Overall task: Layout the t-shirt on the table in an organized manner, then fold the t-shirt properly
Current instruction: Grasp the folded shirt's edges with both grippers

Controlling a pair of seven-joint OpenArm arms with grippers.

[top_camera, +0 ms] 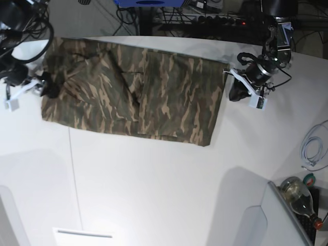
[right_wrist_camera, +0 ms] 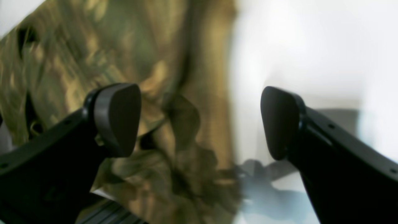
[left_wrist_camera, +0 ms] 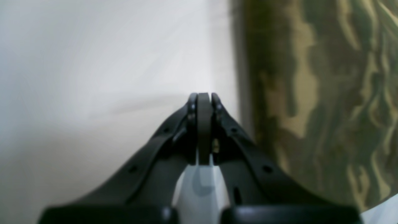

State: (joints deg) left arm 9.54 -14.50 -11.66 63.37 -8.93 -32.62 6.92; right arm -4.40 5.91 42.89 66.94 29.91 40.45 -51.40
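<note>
The camouflage t-shirt (top_camera: 138, 95) lies flat as a long rectangle across the far part of the white table (top_camera: 154, 189), with folded layers meeting near its middle. My left gripper (top_camera: 237, 93) (left_wrist_camera: 203, 96) is shut with nothing in it, low over bare table just off the shirt's (left_wrist_camera: 317, 93) right-hand edge. My right gripper (top_camera: 48, 88) (right_wrist_camera: 200, 121) stands open at the shirt's (right_wrist_camera: 155, 93) other end. One of its fingers (right_wrist_camera: 118, 118) is over rumpled fabric, the other over white table (right_wrist_camera: 311, 46). It holds nothing.
A thin dark seam line (top_camera: 74, 174) runs down the table on the left. A coiled white cable (top_camera: 313, 148) lies at the right edge, and a bottle (top_camera: 300, 193) lies in the near right corner. Cables and equipment crowd the space behind the table.
</note>
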